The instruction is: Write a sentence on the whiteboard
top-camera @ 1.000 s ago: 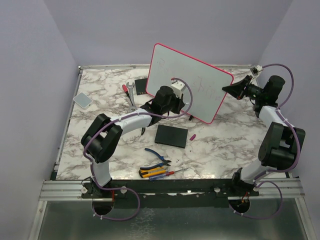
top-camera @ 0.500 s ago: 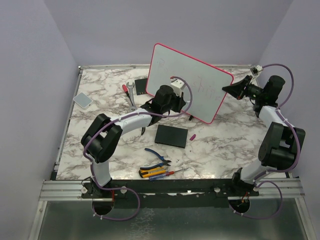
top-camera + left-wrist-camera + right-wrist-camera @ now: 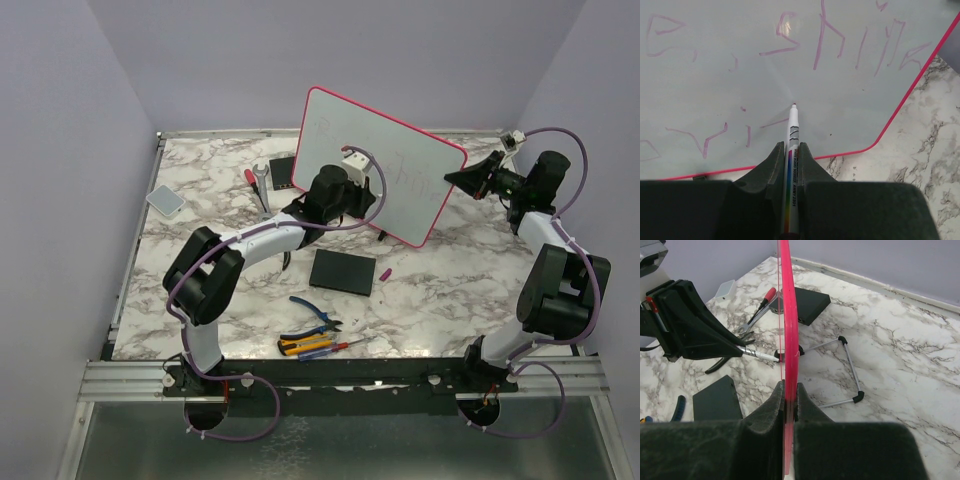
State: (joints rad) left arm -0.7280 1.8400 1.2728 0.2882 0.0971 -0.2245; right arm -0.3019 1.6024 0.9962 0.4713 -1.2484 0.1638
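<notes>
Toward the back of the marble table [image 3: 450, 270], the whiteboard [image 3: 400, 150] stands tilted, pale grey-white inside a rounded pink-red frame, the sentence [image 3: 830, 37] faint pink strokes in two rows. Left gripper [image 3: 790, 150] pinches a marker [image 3: 792, 125], tip at the surface; right gripper [image 3: 788, 390] clamps the frame's edge.

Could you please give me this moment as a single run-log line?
left claw: shut on marker, tip at whiteboard | right claw: shut on whiteboard edge | sentence: faint pink lettering visible
</notes>
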